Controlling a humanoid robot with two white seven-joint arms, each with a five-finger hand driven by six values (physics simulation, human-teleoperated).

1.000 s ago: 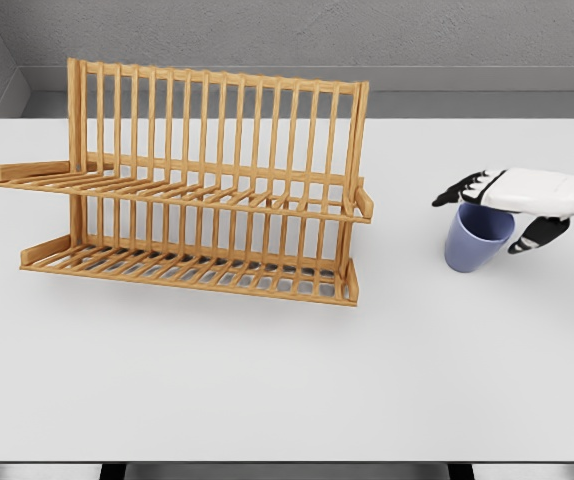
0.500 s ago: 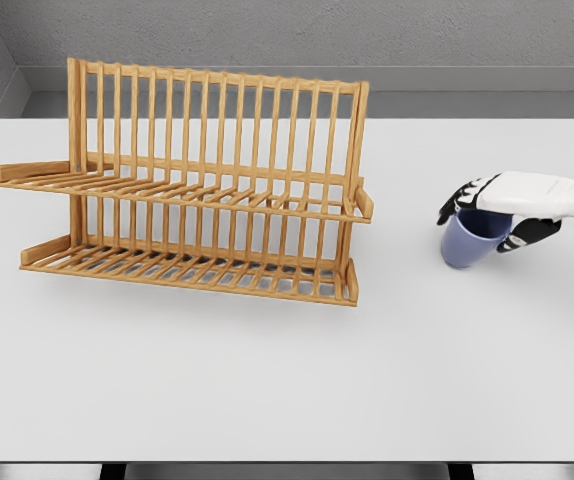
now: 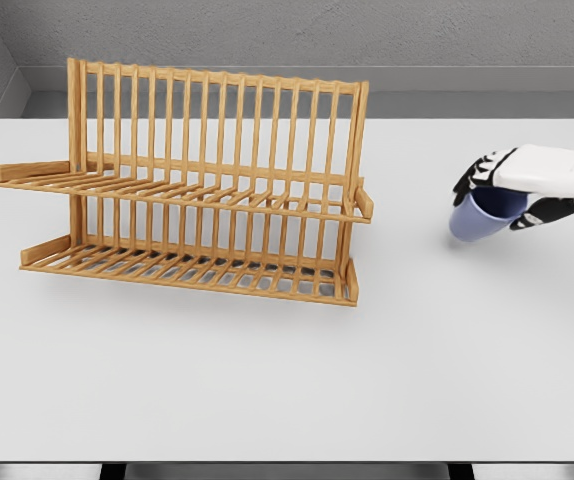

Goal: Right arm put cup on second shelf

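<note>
The near half of the flat white table [image 3: 267,390] lies bare along the bottom of the frame. Further back, at the right edge and a little above the middle, the right hand [image 3: 512,190] — white shell, black fingers — is clamped over the rim of the rounded blue cup [image 3: 479,216], fingers curled around it from above. The cup hangs tipped, its base toward the lower left, and it looks to be clear of the tabletop, though the gap is hard to judge. It sits well apart from the slatted two-tier wooden dish rack [image 3: 192,190], which fills the left and centre of the frame, its upright back bars rising toward the upper left.

My reading is that the lift-and-carry step is in hand. The next move calls for carrying the cup leftward across the open table, high enough to clear the front rail of the upper shelf [image 3: 187,198], then setting it down level on the slats.

Counted: one cup, one rack with two shelves, one hand in sight — the left arm does not show.
</note>
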